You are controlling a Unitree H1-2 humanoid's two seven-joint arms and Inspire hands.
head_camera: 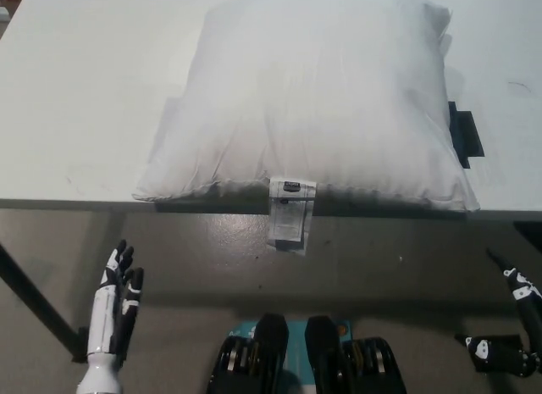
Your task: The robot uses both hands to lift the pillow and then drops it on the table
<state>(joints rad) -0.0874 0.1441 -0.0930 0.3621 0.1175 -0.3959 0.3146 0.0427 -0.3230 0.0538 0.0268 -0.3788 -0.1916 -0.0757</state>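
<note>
Pillow (309, 102) lies flat on your bench (76, 97). Below it: left hand (117, 301) empty, fingers spread; right hand (518, 322) state unclear.

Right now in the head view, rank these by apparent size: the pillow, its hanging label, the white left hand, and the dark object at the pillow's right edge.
1. pillow
2. left hand, nearer the camera, so flattered
3. label and dark object: look alike, the latter partly hidden; not ranked.

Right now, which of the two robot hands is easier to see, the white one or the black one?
The white left robot hand, at lower left below the table edge, shows fully, fingers apart. The black right robot hand is cut off by the picture's right edge.
</note>
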